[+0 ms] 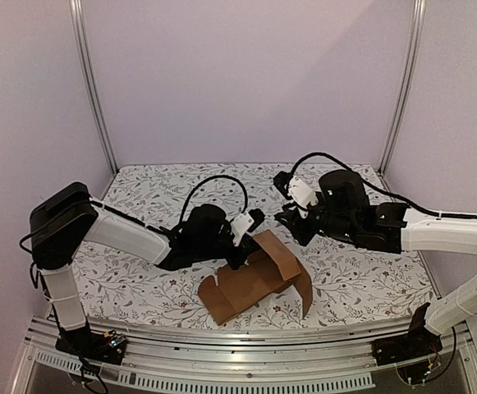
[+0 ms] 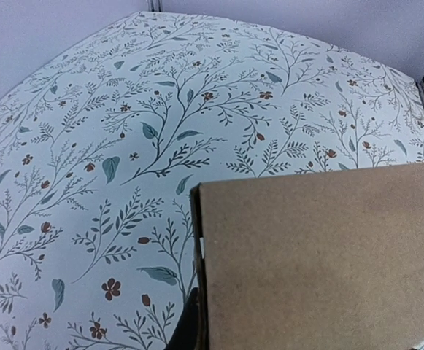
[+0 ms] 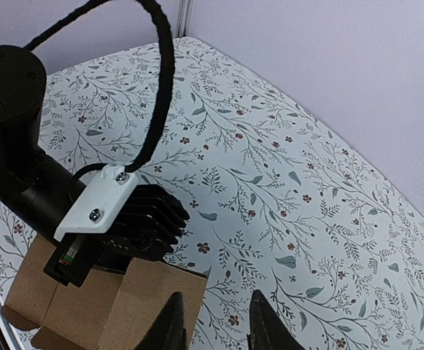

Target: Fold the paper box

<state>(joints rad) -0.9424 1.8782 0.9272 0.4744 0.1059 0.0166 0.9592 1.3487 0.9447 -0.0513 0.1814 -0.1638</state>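
The paper box (image 1: 250, 287) is plain brown cardboard, partly folded, lying near the front middle of the table with one flap raised. My left gripper (image 1: 240, 250) is shut on its upper edge. In the left wrist view the cardboard panel (image 2: 321, 262) fills the lower right, with one dark finger (image 2: 190, 324) pressed against its left edge. My right gripper (image 1: 287, 220) hovers just behind and to the right of the box. Its jaws (image 3: 215, 324) stand apart with nothing between them, just off the box's corner (image 3: 153, 299). The left arm's black wrist (image 3: 135, 219) sits behind and to the left of the box.
The floral tablecloth (image 1: 156, 193) covers the table. Metal frame posts (image 1: 94, 90) stand at the back corners against lilac walls. A black cable (image 3: 160, 80) loops above the left wrist. A metal rail (image 1: 222, 353) runs along the near edge.
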